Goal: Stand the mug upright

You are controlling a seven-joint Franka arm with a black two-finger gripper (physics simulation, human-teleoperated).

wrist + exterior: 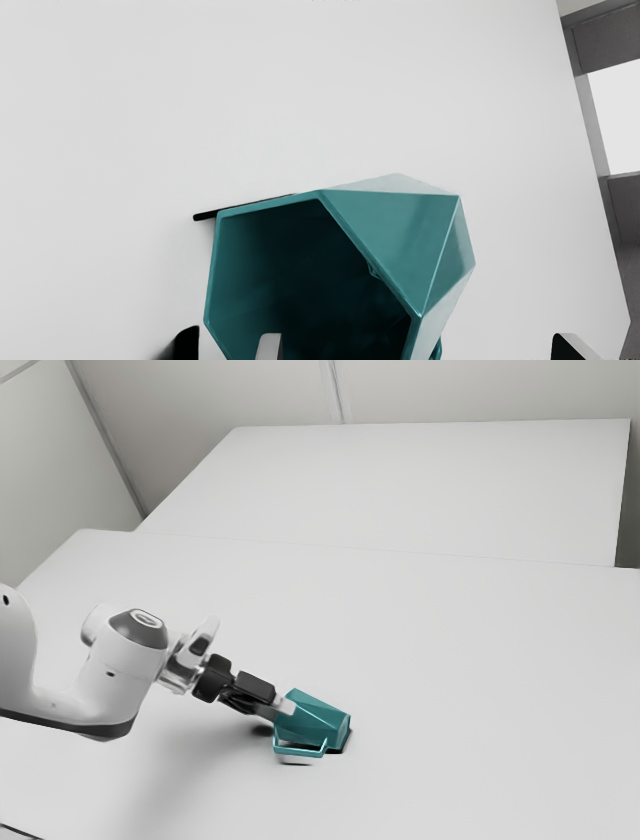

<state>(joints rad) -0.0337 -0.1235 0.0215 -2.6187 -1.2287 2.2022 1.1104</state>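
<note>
The teal faceted mug (322, 724) lies on its side, its base toward the exterior view's right and its handle (300, 751) on the side nearer that camera. At its mouth end is my gripper (284, 708). In the wrist view the dark mouth of the mug (392, 235) faces my hand. The gripper (419, 346) is open there, with one finger (269, 347) in front of or inside the mouth and the other beyond the mug's outer wall, a wide gap apart from it. Most of the handle is hidden in the wrist view.
The white table (480, 660) extends around the mug. A second white surface (400, 480) stands behind it, near the walls. In the wrist view, the table's edge runs beside grey wall structures (607, 40).
</note>
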